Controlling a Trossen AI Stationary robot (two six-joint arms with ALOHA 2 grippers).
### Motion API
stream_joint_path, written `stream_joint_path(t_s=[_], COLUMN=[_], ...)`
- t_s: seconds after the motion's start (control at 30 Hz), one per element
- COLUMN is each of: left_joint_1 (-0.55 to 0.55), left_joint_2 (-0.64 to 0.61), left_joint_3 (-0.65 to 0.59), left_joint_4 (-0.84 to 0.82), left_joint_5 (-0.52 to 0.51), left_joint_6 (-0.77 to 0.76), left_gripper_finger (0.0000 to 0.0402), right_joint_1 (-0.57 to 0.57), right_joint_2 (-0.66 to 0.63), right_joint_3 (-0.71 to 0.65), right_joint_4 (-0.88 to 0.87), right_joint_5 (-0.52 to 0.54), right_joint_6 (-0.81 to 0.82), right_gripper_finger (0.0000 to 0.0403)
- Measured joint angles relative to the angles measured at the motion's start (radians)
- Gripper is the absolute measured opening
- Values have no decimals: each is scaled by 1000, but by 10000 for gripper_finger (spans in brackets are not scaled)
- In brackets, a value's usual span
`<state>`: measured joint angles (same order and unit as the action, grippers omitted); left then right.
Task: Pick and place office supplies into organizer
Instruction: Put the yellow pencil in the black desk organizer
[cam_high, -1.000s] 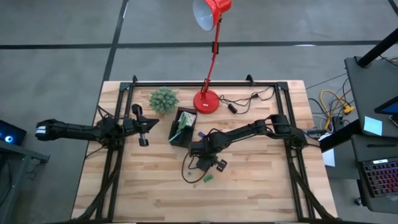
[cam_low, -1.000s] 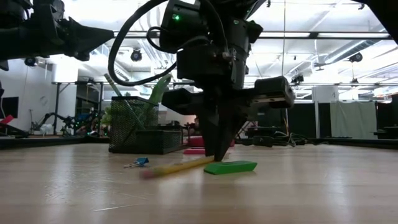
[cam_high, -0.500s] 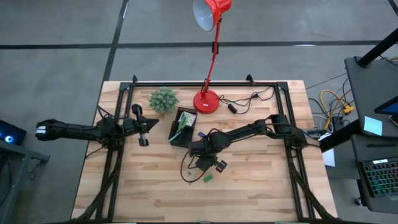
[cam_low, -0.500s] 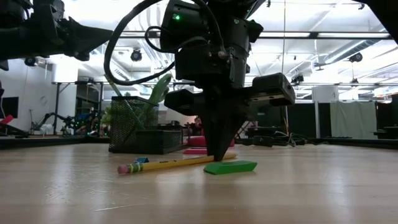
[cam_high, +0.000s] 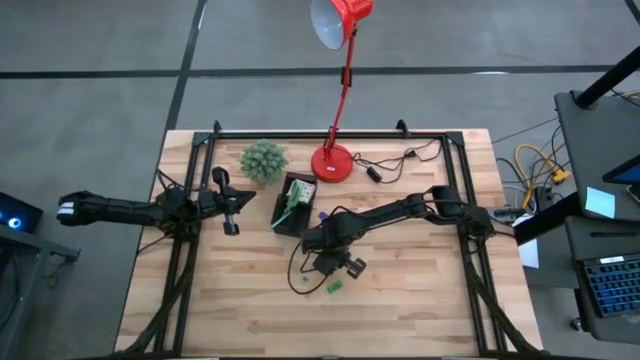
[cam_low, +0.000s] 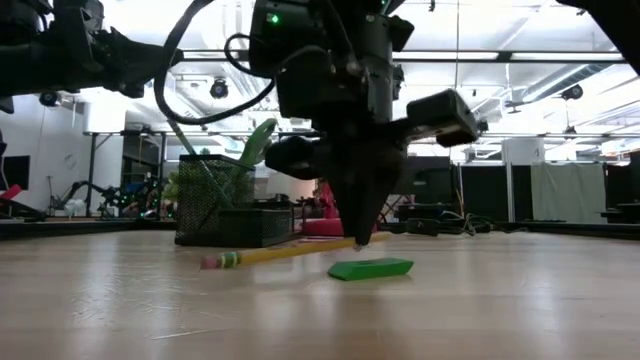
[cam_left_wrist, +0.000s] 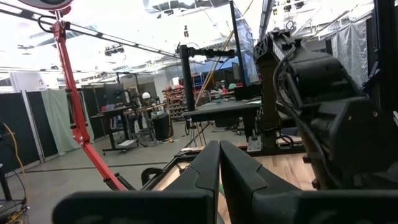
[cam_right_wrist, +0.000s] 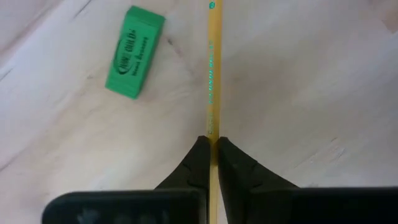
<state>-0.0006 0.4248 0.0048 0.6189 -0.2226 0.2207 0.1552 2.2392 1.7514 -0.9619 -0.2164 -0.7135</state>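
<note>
So the right gripper (cam_right_wrist: 212, 144) is pinched tight on the long yellow wooden pencil (cam_right_wrist: 212, 74), holding it near one end, so most of the shaft sticks out past the fingertips. In the low view the pencil (cam_low: 275, 252) is tilted: the gripped end looks just off the wood and the pink eraser end hangs lower, at or barely above the tabletop, can't tell which.

What I'd worry about:
- An off-centre grip on a thin, smooth round stick could let it pivot or slide between the pads as the arm lifts and swings.
- The long free end could snag the little green rectangular eraser (cam_right_wrist: 135, 52) lying just beside it, or drag it along.
- The small black mesh box organizer (cam_high: 292, 203) already has tall stuff poking out, so the pencil could jam on the rim or on those items if it goes in at an angle.
- The arm's own loose black cable (cam_high: 298, 272) loops close to the pick spot.

The left gripper (cam_left_wrist: 219, 168) is parked well off to the left side of the table, fingers pressed together, nothing in them.

Count as far as I can see: one pencil, one green eraser, one organizer, one small purple-blue clip (cam_high: 322, 215) next to the organizer, one red desk lamp (cam_high: 334, 160), one green spiky plant (cam_high: 263, 160). Stuff inside the organizer is too small to count.
</note>
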Motion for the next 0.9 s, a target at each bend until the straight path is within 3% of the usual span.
stream_joint_path(t_s=[0.27,0.47,0.9], left_joint_1=[0,0,0], left_joint_2=[-2,-5,-2], left_joint_3=[0,0,0], left_joint_4=[0,1,0], left_joint_5=[0,0,0], left_joint_6=[0,-3,-4], left_gripper_finger=[0,0,0], right_joint_1=[1,-2,-3], right_joint_2=[-2,-4,-66], right_joint_3=[7,8,9], right_joint_4=[-22,-25,55], right_joint_5=[-3,-121,-170], right_joint_6=[68,138,149], right_gripper_finger=[9,9,9])
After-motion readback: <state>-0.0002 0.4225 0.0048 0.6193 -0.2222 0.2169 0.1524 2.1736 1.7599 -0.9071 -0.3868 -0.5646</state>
